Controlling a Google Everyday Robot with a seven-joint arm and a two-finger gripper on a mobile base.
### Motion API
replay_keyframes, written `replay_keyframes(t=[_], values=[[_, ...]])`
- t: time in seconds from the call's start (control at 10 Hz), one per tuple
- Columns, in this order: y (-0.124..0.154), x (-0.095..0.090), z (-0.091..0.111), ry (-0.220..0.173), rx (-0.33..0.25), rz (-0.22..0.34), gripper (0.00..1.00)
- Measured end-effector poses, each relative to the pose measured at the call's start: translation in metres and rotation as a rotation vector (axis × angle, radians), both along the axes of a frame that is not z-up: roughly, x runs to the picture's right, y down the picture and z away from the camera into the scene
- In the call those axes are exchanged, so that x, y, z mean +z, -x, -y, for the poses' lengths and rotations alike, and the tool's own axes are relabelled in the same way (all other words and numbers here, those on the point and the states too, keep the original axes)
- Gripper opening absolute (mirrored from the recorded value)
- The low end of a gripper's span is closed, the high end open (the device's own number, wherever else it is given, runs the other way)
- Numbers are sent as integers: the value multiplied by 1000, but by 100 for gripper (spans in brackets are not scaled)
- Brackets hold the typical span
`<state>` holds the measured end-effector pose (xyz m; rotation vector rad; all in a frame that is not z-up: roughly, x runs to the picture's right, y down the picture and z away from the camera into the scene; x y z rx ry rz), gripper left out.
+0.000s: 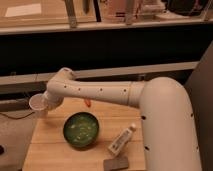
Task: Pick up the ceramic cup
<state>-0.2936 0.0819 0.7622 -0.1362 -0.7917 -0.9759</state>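
Ceramic cup (36, 102): at 9 o'clock of the green bowl (80, 129), past the worktop (50, 145) edge, apparently lifted. End effector (44, 105): at the cup, hidden by the arm; grip state cannot be told. Advice: raise slowly, keep cup upright.

Worktop (50, 142): pale matt wood. Bowl (81, 129): glossy green glaze. Ceramic cup (37, 102) at far-left edge: smooth whitish, by the pincer (42, 106). Arm (100, 92): smooth white plastic.
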Motion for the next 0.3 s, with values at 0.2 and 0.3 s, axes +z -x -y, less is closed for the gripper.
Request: replay_keyframes(t=[0.2, 0.3], values=[[-1, -3, 1, -13, 6, 28, 0], [-2, -4, 1, -18, 3, 36, 0]])
